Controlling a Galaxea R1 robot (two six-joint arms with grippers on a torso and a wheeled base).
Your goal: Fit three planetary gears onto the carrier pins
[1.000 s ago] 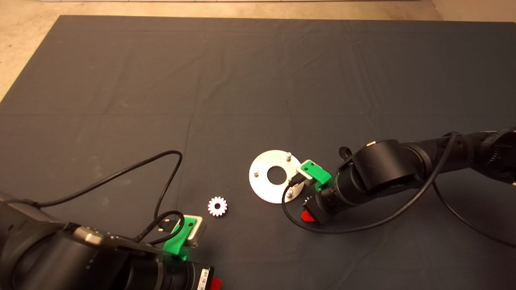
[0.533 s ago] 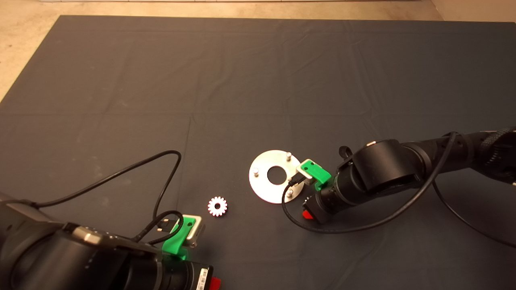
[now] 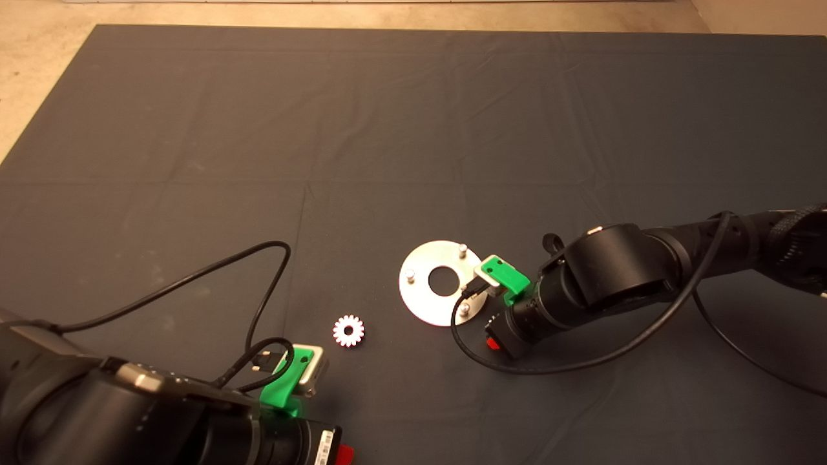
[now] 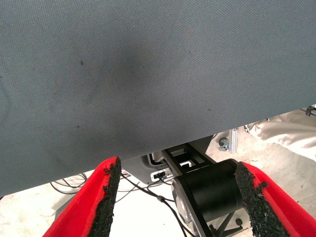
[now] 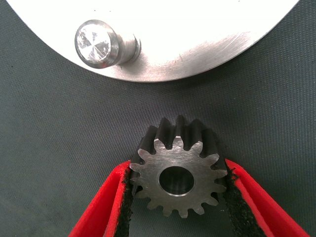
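Right wrist view: unmarked gear [image 5: 178, 178] between tool [image 5: 177, 197] pads.

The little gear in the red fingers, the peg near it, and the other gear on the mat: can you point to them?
Held gear [image 5: 177, 180]: right wrist view, on its flat face beside the hole.
Peg [image 5: 97, 43]: right wrist view, on its shiny top.
Loose gear [image 3: 349, 330]: head view, on its middle.

**Metal against cloth**

You see a woven, matt dark mat [image 5: 59, 148]. The disc [image 5: 197, 34] is brushed, shiny metal; its pin [image 5: 97, 43] has a bright machined top. The gear [image 5: 177, 180] is dull grey metal with fine scratches. The right gripper [image 5: 177, 197] pads look rough and black.
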